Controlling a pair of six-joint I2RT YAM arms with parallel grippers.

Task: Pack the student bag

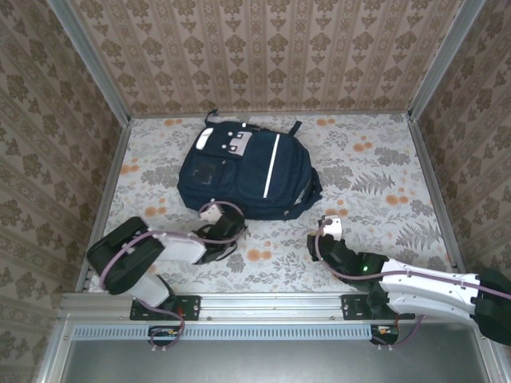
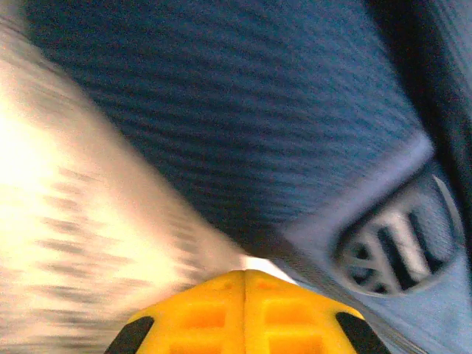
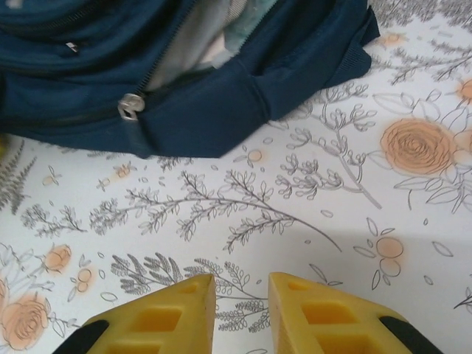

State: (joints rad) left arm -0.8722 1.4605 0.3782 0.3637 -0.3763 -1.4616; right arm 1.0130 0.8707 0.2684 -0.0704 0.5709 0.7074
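Top external view: I see my left gripper (image 1: pixel 215 214), fingers together, right at the student bag (image 1: pixel 243 171) lying at its 12 o'clock, while my right gripper (image 1: pixel 329 229), slightly apart, is farther off.

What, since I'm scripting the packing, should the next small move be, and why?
Probably ease the right pincer toward the zipper pull: its jaws stand slightly apart and empty, the student bag is partly unzipped, the left pincer is shut against its fabric.

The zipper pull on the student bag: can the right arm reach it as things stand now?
Probably yes. The right gripper is over the tablecloth, jaws slightly apart, and nothing lies between it and the zipper pull on the near edge of the student bag.
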